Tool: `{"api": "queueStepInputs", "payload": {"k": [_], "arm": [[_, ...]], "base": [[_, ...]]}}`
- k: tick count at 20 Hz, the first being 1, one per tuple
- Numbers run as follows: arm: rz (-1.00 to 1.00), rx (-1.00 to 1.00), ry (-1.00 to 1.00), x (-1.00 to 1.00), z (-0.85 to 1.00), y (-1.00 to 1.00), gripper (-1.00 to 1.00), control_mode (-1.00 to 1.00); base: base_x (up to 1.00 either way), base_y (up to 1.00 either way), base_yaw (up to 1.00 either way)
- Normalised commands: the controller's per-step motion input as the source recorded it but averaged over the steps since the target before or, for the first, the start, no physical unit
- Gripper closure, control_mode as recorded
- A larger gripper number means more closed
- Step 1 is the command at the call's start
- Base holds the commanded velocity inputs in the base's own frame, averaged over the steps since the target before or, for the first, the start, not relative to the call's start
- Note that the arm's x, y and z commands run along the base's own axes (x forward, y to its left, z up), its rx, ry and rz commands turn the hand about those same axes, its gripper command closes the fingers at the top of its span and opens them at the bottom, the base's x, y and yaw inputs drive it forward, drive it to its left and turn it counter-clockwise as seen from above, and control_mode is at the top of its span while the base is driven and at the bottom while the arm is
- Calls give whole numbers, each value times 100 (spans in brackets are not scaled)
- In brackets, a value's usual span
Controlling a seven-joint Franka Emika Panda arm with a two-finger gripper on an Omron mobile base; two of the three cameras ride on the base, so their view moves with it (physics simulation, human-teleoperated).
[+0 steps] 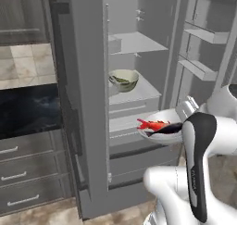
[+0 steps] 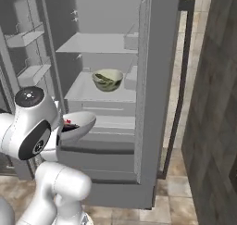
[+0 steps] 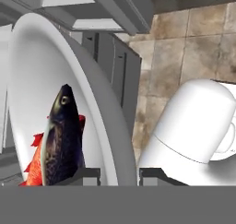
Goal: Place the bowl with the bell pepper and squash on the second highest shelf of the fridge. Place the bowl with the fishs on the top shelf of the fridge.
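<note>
The fridge [image 1: 88, 80] stands open. A pale greenish bowl [image 1: 124, 79] [image 2: 108, 79] rests on its second highest shelf [image 1: 143, 90]. Something dark green lies in that bowl, and I cannot make out the bell pepper or the squash. The top shelf [image 1: 136, 42] [image 2: 97, 43] is bare. My gripper [image 3: 119, 174] is shut on the rim of a white bowl [image 1: 162, 137] [image 2: 79, 122] [image 3: 27, 80]. It holds that bowl in front of a lower shelf, tilted in the hand view. In it lie a red fish [image 1: 150, 124] and a dark fish [image 1: 169, 128] [image 3: 62, 140].
The right fridge door [image 1: 208, 43] is swung open, with narrow racks on it. The left door [image 1: 85, 103] stands edge-on beside the shelves. Dark drawers [image 1: 23, 173] sit to the left and a dark wood cabinet [image 2: 213, 103] to the right. Below is a tiled floor [image 3: 198, 34].
</note>
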Motion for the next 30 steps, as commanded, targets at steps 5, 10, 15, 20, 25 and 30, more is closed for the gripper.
{"api": "queueStepInputs", "payload": {"k": [5,10,15,20,25,30], "arm": [[0,0,0,0,0,0,100,100],[0,0,0,0,0,0,100,100],[0,0,0,0,0,0,100,100],[0,-3,-8,-6,15,0,100,-100],[0,-12,-45,-48,78,10,100,-100],[0,-11,-45,-9,96,17,100,-100]], "base": [[70,-40,9],[81,-12,7],[78,0,5],[24,0,1],[0,0,0],[0,0,0]]}}
